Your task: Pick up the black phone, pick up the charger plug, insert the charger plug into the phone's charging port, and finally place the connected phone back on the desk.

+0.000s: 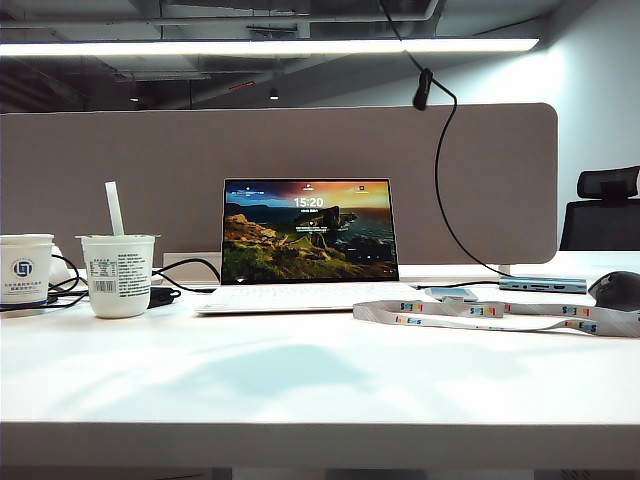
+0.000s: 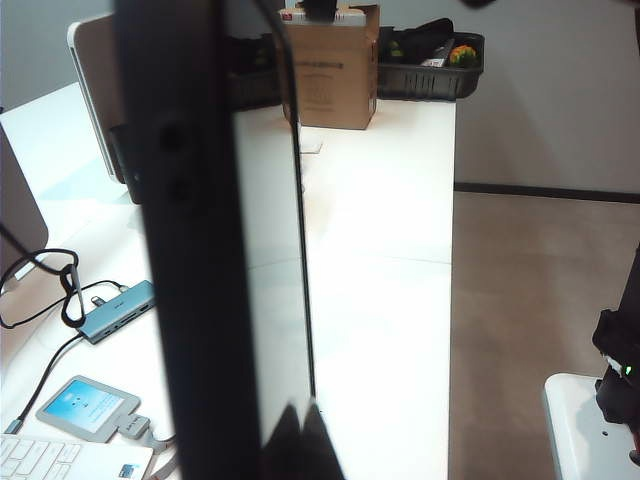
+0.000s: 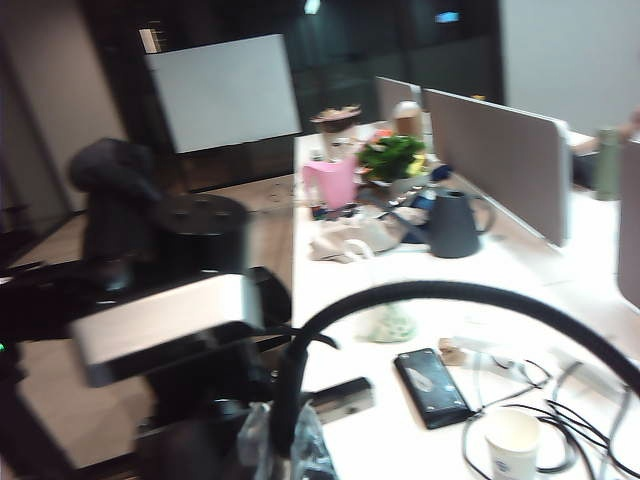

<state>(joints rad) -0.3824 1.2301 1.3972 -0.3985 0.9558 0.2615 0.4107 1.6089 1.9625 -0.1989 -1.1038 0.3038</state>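
Left end effector is clamped shut on the glossy black slab phone. It's holding it up off the white table, edge-on and nearly upright right in front of the wrist cam, with the screen just reflecting white. I can't pick out the charging port from here.

Right end effector is closed too. The thin black cable arcs up from right beside it, but it's too blurry to spot the silver plug tip or tell what's actually being pinched.

At the table's back edge the open white laptop reads "15:20". Toward the left edge there's a white paper cup with a barcode and tiny unreadable print, plus another cup with a round blue logo. The slim grey-blue hub sits toward the back right corner, and the grey lanyard has coloured lettering I can't read.
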